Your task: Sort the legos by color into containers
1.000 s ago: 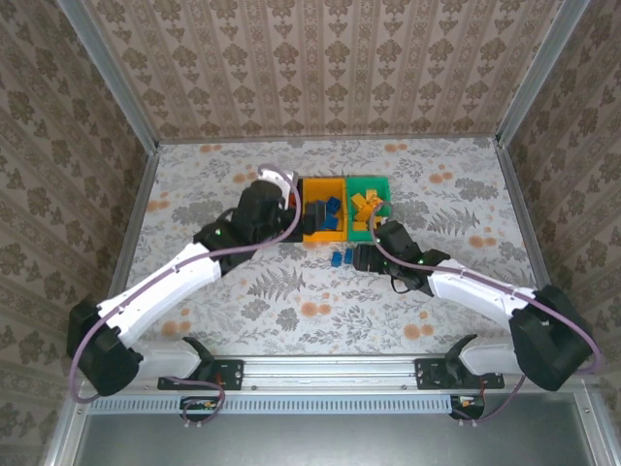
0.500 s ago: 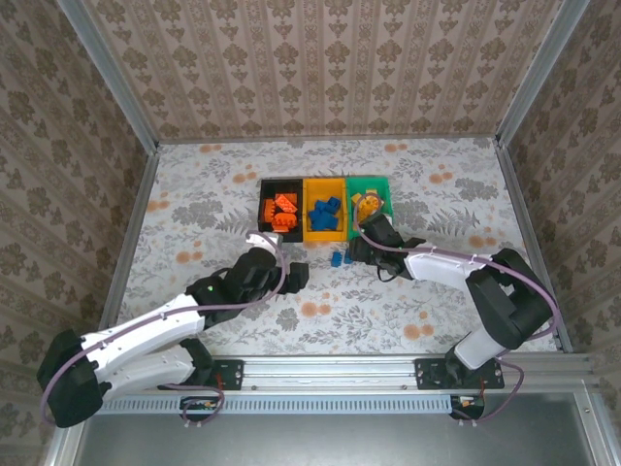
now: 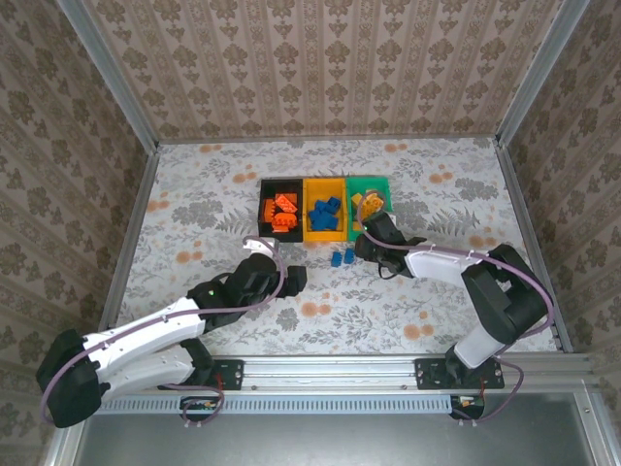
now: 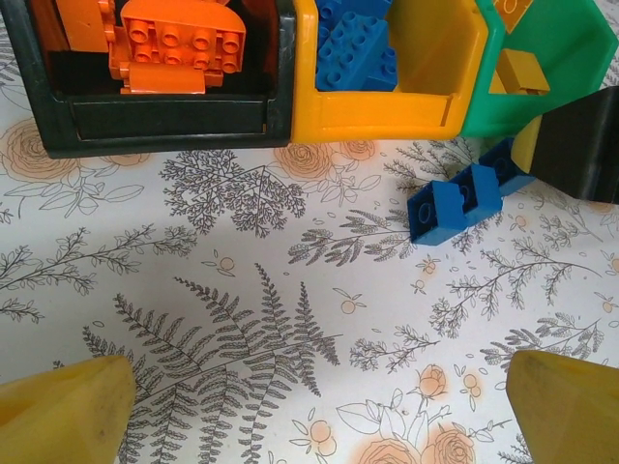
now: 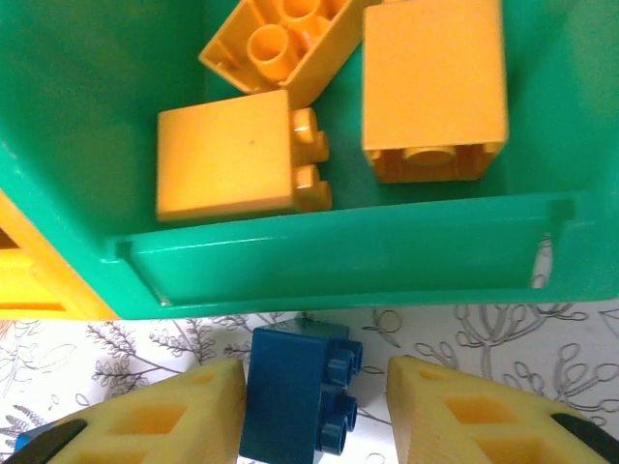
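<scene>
The left gripper (image 3: 291,280) is hovering over the table (image 3: 204,184), on the near side of the bins and not touching them. Its 2 fingers (image 4: 63,411) are standing spread wide and released, grasping nothing (the patterned table cover is showing between them).

The 3 bins are sitting in 1 row, touching side to side. The black bin (image 3: 263,208) is holding red-orange bricks (image 4: 179,43). The yellow-orange bin (image 3: 325,237) is holding blue bricks (image 4: 353,48).

Loose blue bricks (image 3: 342,257) are lying on the table just in front of the seam between the yellow-orange bin and the green bin (image 3: 372,181). The green bin is holding yellow-orange bricks (image 5: 227,159); 3 are showing in the right wrist view.

The right gripper (image 3: 367,245) is reaching down at the near wall of the green bin. Its fingers (image 5: 164,425) are straddling 1 blue brick (image 5: 300,401), which is resting on the table just beside that wall. In the right wrist view, the left-hand finger is touching or almost touching the brick. A narrow gap is showing between the brick's studs and the right-hand finger, so the brick is not clamped.
</scene>
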Robot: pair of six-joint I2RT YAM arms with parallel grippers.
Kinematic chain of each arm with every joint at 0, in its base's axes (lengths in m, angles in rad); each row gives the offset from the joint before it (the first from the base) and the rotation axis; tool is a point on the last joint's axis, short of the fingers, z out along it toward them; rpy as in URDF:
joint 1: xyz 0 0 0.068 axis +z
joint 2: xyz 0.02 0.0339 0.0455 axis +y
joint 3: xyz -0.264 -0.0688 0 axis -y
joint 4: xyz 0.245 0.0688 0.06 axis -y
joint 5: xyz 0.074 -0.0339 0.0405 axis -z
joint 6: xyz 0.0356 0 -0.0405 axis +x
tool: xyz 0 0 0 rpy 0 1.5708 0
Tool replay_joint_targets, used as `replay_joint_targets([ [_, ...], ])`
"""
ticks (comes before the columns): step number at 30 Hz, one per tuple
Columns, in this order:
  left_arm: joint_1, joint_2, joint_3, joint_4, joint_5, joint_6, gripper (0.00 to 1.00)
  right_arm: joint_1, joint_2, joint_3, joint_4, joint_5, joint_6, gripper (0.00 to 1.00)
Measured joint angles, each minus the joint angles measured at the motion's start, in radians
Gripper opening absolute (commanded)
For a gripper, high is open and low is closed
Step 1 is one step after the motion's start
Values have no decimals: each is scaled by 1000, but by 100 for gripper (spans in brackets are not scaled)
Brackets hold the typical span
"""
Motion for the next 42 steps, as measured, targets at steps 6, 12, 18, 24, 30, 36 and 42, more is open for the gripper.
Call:
replay_joint_targets([
  [6,-5,-4,-1,-1,-5,0,100,-12,-48,-36,-2,-6,-16,51],
  [12,-5,-16,-2,-2,-13,0,100,-12,-126,-40,-16,-11,-42,57],
  [18,-5,-17,-2,-2,-18,0,100,-12,-73,-5,-25,-24,-63,58],
  [24,-5,-17,-2,-2,-20,0,100,-12,25,19,-32,-34,-74,50],
  [30,-5,-17,-2,-3,-23,-3,100,-12,56,30,-32,-33,-97,38],
  [36,-4,-17,-8,-3,-28,-8,100,-12,32,27,-39,-35,-126,24],
  [42,-4,-17,-16,-5,-28,-10,100,9,-137,13,-81,-63,-146,21],
])
